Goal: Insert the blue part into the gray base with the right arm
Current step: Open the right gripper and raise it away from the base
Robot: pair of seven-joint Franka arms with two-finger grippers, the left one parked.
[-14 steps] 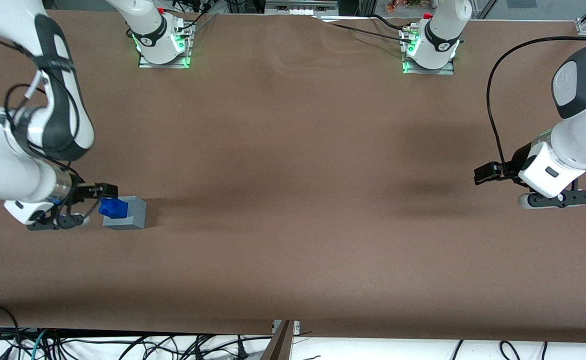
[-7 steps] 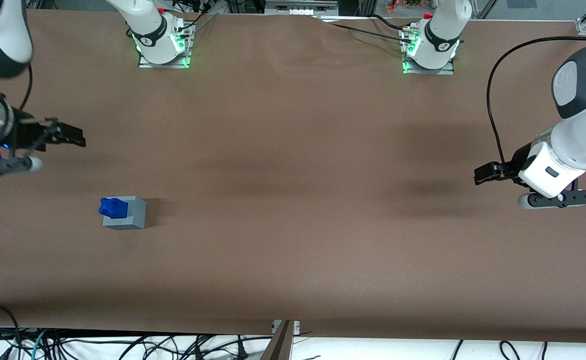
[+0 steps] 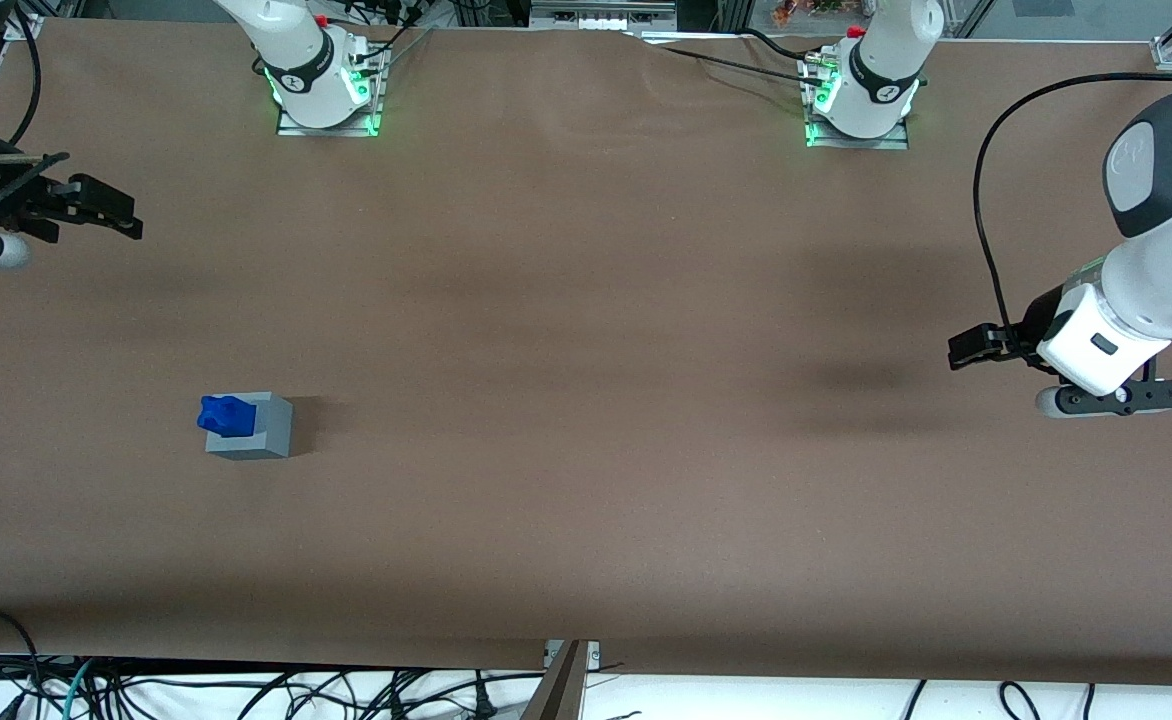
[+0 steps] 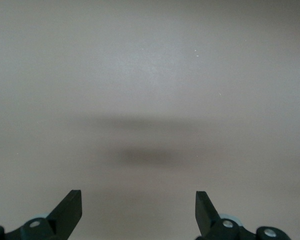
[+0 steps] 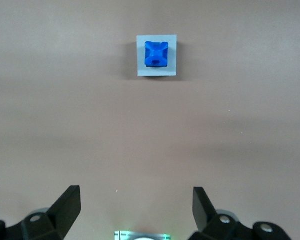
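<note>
The blue part [image 3: 225, 415] sits in the top of the gray base [image 3: 258, 428] on the brown table, sticking up out of its recess. From the right wrist camera the blue part [image 5: 156, 53] is centred in the gray base [image 5: 157, 56]. My right gripper [image 3: 96, 210] hangs high at the working arm's end of the table, farther from the front camera than the base and well apart from it. In the wrist view that gripper [image 5: 135, 205] stands open with nothing between its fingers.
Two arm mounts with green lights, one [image 3: 324, 95] and another [image 3: 858, 110], stand at the table edge farthest from the front camera. The nearer mount shows in the right wrist view as a green-lit plate [image 5: 141, 235]. Cables [image 3: 246, 690] lie below the table's front edge.
My gripper let go of the blue part, leaving it in the gray base, and rose away from it toward the table edge farthest from the front camera. The base has not moved.
</note>
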